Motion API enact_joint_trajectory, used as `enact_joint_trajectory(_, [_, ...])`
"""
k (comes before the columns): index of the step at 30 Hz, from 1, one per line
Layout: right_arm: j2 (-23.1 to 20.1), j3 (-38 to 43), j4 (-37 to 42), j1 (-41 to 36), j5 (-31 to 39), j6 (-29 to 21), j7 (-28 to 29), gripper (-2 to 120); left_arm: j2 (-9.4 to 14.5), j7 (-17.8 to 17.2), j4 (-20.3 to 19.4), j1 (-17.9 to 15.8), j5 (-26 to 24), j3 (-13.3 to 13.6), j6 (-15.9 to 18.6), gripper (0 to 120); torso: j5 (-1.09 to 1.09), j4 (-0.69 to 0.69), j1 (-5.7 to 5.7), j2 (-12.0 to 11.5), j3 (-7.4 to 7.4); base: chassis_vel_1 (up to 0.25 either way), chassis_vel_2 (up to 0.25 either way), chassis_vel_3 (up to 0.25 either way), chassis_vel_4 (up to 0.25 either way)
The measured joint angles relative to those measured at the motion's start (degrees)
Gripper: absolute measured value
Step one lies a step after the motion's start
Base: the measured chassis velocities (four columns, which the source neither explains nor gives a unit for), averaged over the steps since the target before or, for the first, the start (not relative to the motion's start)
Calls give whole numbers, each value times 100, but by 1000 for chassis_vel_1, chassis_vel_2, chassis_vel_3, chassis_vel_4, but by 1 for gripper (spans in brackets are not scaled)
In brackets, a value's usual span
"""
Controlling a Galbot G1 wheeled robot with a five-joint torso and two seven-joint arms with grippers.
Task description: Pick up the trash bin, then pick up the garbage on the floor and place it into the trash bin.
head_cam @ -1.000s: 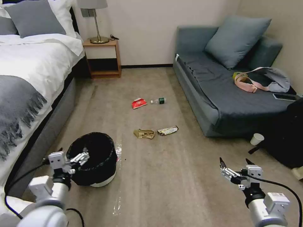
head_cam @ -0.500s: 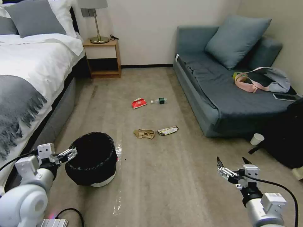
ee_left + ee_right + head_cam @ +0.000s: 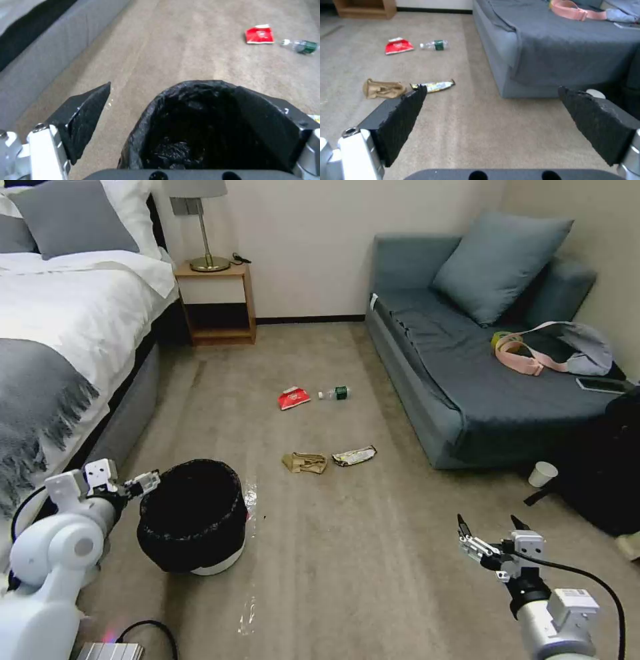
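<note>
Since a second ago, swung the left gripper (image 3: 148, 483) off the mouth of the round white trash bin with crinkly black liner (image 3: 193, 513) to its left rim, jaws spread astride it. Bin ungrasped on the carpet; right gripper (image 3: 490, 537) spread, near right.

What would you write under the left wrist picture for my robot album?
Open left gripper straddles the trash bin's bag-lined rim, one finger inside, one outside.

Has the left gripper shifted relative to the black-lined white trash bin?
Yes. The left gripper has moved from over the trash bin opening out to its bed-side rim; the bin stayed put.
</note>
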Motion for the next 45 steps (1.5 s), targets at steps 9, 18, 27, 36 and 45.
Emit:
enact_joint_trajectory(9, [52,15,-154,37,-20,-18,51,100,204,-598,866,-460,-693,609,-12,100,-1,0,0,0,0,0,0,0,0])
enact_joint_trajectory(18, [115,2,-255,67,-60,-22,72,100,327,-980,1379,-727,-1233,1043,-25,100,0,0,0,0,0,0,0,0,0])
enact_joint_trajectory(27, [170,14,-265,68,-80,-20,136,100,287,-1448,1634,-994,-1705,1354,-33,97,0,0,0,0,0,0,0,0,0])
enact_joint_trajectory(36, [205,36,-265,61,-98,-16,189,100,171,-1521,1753,-1022,-1778,1381,-36,66,0,0,0,0,0,0,0,0,0])
enact_joint_trajectory(45, [223,30,-265,74,-125,-16,208,100,186,-1377,1778,-880,-1692,1285,-38,32,0,0,0,0,0,0,0,0,0])
